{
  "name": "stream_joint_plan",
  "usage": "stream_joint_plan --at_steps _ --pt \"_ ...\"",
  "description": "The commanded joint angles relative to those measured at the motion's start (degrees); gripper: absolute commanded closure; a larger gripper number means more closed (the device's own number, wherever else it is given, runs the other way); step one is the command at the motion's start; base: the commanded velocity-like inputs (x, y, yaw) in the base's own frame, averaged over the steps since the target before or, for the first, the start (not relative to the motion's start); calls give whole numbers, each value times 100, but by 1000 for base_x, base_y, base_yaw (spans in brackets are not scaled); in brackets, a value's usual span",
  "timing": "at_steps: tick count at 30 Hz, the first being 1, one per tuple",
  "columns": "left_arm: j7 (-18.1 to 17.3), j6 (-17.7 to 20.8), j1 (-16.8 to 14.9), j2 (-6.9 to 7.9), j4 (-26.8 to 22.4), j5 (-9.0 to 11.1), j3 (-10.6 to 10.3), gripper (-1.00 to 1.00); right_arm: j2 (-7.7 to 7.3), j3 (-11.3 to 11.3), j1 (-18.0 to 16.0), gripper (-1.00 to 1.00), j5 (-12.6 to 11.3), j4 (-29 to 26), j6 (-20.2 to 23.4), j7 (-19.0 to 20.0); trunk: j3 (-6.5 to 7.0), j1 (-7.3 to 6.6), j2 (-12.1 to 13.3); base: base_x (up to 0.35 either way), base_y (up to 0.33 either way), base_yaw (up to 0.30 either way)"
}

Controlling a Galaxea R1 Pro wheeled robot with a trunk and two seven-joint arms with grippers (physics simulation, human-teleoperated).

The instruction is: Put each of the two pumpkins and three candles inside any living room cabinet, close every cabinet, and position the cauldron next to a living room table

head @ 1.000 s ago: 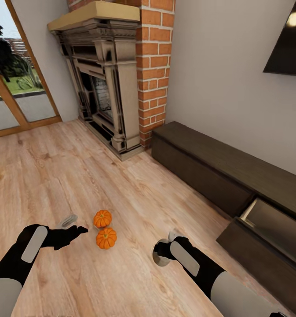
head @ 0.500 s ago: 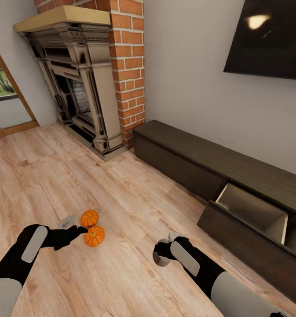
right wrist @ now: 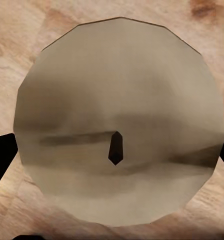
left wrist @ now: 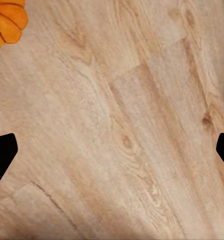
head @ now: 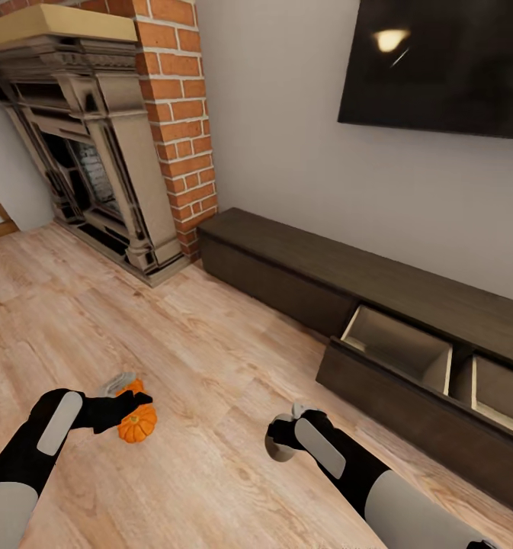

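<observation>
Hovering spread and empty over floorboards, the left claw (head: 126,387) hung beside a pumpkin (head: 137,424), while the right claw (head: 285,435) pinched a candle (right wrist: 119,127), evidently bound for the cabinet (head: 408,389) and its drawer pulled open at right.

The pumpkin (head: 136,424) at lower left is bright orange with darker ribs. The floor (head: 210,358) is light wood with brown grain. The cabinet (head: 347,284) at right is dark brown, pale beige inside. The chimney (head: 176,114) is red brick with pale lines. The candle (right wrist: 119,122) is beige-grey with a dark wick. The arms (head: 50,435) are black and grey.
</observation>
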Motion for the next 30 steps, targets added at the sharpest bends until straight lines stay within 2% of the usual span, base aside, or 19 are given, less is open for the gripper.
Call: stream_joint_plan --at_steps 1,8,18,25,30 --pt "36 25 -1 0 -4 45 7 -100 -1 19 -7 100 -40 -5 1 -49 -4 -1 -2 0 0 -146" --pt "43 21 0 2 -1 -3 1 -100 -9 16 -7 100 -32 -8 9 -28 -4 -1 -2 -5 -19 -35" --pt "52 21 5 0 0 -32 -15 -100 -17 15 -7 100 -71 0 1 -4 -3 -1 -2 -88 -246 -6" --pt "52 21 7 0 -1 -33 -16 -100 -18 12 -7 100 -91 0 0 1 16 -1 -2 -104 -253 -190" --pt "52 21 5 0 -6 -33 -16 -100 -18 8 -7 100 -96 0 7 1 31 -1 -2 -34 -69 -256"
